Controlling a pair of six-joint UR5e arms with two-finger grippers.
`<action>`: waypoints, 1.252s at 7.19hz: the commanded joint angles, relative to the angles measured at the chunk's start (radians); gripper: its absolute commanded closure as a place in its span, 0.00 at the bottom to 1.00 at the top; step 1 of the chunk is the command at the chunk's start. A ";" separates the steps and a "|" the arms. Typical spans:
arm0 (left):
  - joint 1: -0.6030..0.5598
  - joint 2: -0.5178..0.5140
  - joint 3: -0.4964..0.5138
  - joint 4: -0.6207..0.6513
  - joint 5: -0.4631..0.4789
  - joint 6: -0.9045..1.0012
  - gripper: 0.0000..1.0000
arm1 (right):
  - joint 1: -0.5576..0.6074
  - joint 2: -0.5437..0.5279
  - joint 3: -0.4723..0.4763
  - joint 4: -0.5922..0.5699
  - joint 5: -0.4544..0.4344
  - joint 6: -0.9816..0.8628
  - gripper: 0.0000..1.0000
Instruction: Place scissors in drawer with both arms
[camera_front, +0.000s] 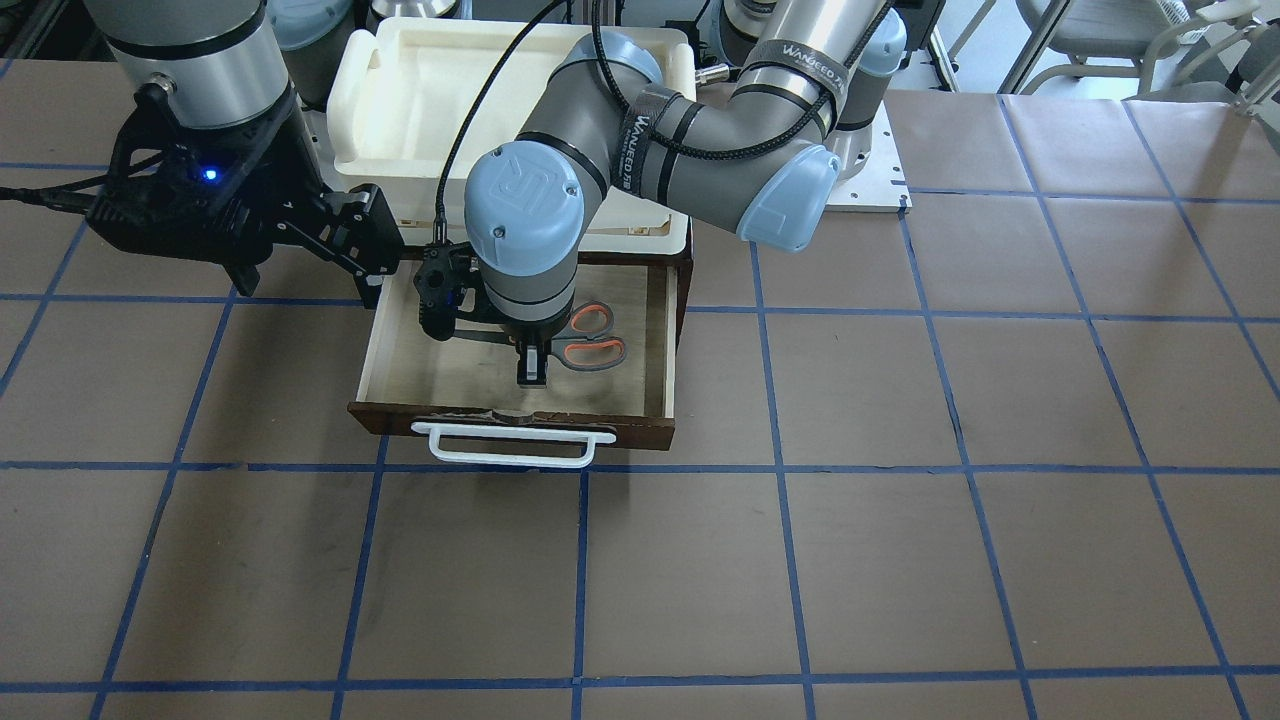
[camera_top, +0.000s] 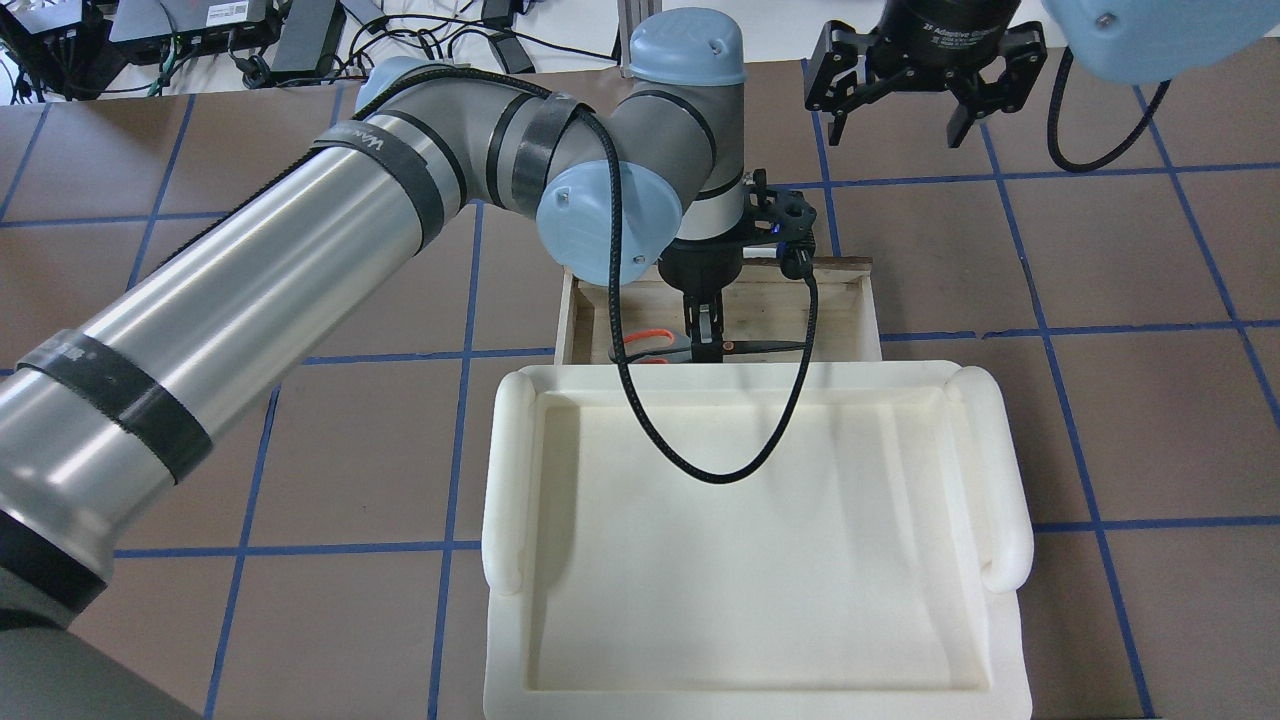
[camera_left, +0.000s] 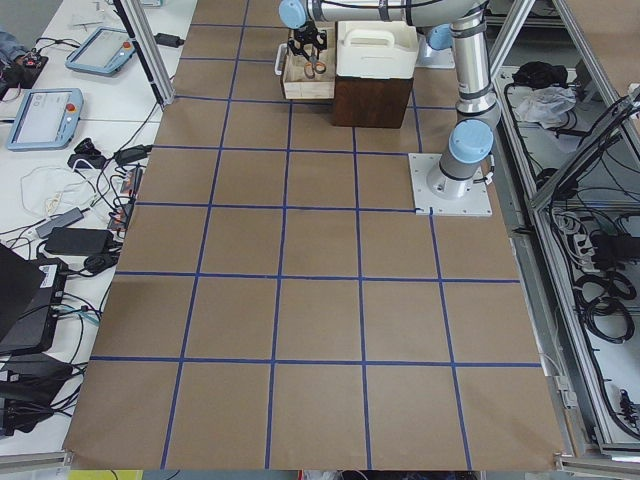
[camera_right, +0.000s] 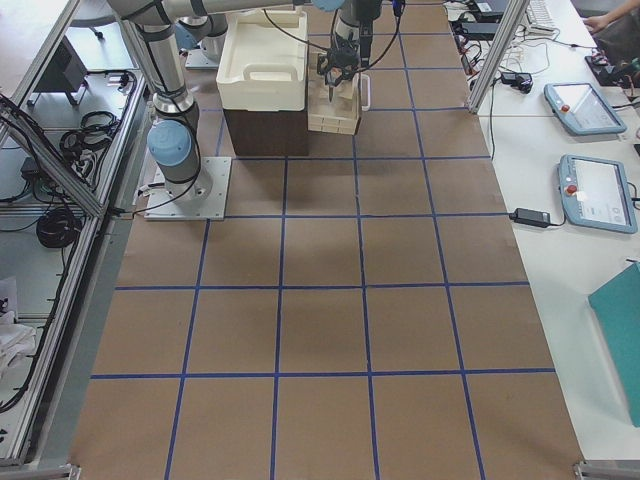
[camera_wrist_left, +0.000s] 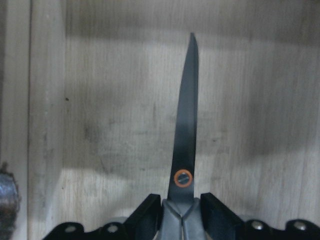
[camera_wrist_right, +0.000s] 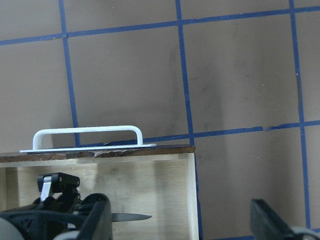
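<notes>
Left claw (camera_front: 532, 368) gripped the scissors (camera_front: 592, 338) near the pivot, low inside the open drawer (camera_front: 660, 330), presumably for release; right claw (camera_top: 898, 115) hung wide, clear.

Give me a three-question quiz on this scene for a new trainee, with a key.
1. True or false: the drawer is shut.
2. The scissors are gripped by: A the left hand, B the right hand, C neither.
3. Fill in: the right hand's fingers stand ___, holding nothing.
Key: 1 false; 2 A; 3 open.
</notes>
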 joint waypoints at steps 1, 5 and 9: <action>-0.013 0.001 -0.006 -0.012 0.001 -0.005 0.64 | -0.002 -0.001 0.003 0.002 0.057 0.001 0.00; -0.021 0.034 -0.005 -0.036 0.004 -0.026 0.00 | -0.006 -0.004 0.002 0.035 -0.033 -0.005 0.00; -0.001 0.131 -0.009 -0.040 0.055 -0.135 0.00 | -0.020 -0.017 0.003 0.081 -0.032 -0.005 0.00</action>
